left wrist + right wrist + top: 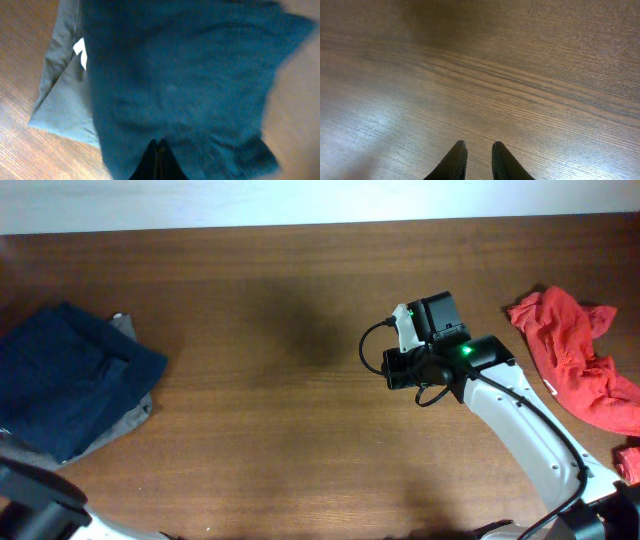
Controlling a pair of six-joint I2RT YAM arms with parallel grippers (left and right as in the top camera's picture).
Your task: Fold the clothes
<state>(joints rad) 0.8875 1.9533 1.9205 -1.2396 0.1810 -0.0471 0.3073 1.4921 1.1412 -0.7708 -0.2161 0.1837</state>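
Note:
The clothes lie at the table's left edge: dark navy shorts (70, 375) folded on top of a grey garment (138, 412). In the left wrist view the navy fabric (180, 75) fills most of the picture, with the grey piece (65, 100) sticking out at the left. My left gripper (159, 142) hangs over the near edge of the shorts, fingertips pressed together, and no fabric shows between them. My right gripper (479, 145) hovers over bare wood mid-table, its fingers a little apart and holding nothing.
A crumpled red garment (575, 355) lies at the far right, with another red scrap (628, 460) near the right edge. The white right arm (500, 395) reaches in from the bottom right. The left arm's forearm and wrist show in the bottom left corner.

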